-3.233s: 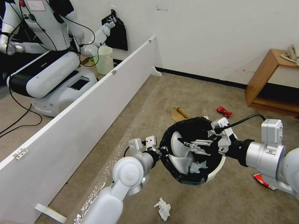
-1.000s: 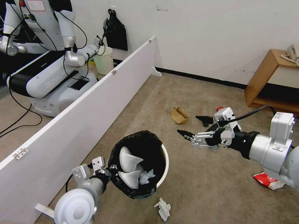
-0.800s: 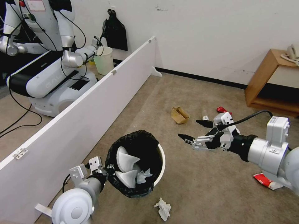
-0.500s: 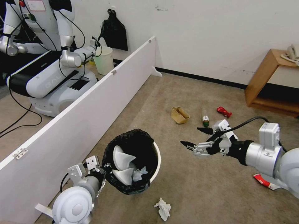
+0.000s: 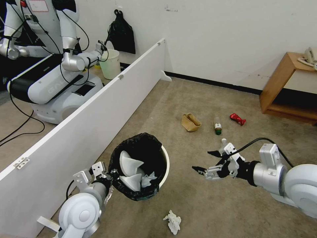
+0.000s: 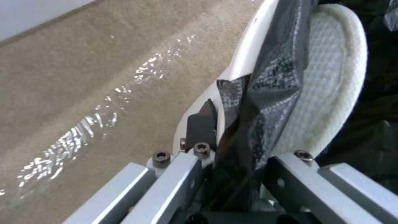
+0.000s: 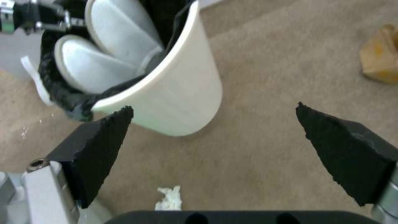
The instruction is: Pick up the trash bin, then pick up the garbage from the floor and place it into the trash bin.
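Trash bin (image 5: 164, 162) is hanging from the left tool (image 5: 110, 177), which is pinching its rim; beside the bin, the right tool (image 5: 205, 162) is hovering wide open.

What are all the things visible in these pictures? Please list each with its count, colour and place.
trash bin: 1, white with black bag liner, tilted, held at its rim
slippers: 2, white, inside the trash bin
tissue in bin: 1, white, beside the slippers
tissue on floor: 1, white, carpet in front of the bin
paper bag: 1, tan, carpet mid-room
bottles: 2, clear, one with green label right of the paper bag, one partly hidden behind the right tool
wrapper: 1, red, near the shelf
partition board: 1, white, left side
wooden shelf: 1, brown, right wall
other robot: 1, white, behind the board
pale bin: 1, near the other robot
left tool: 1, shut on the bin rim
right tool: 1, open, above the carpet right of the bin
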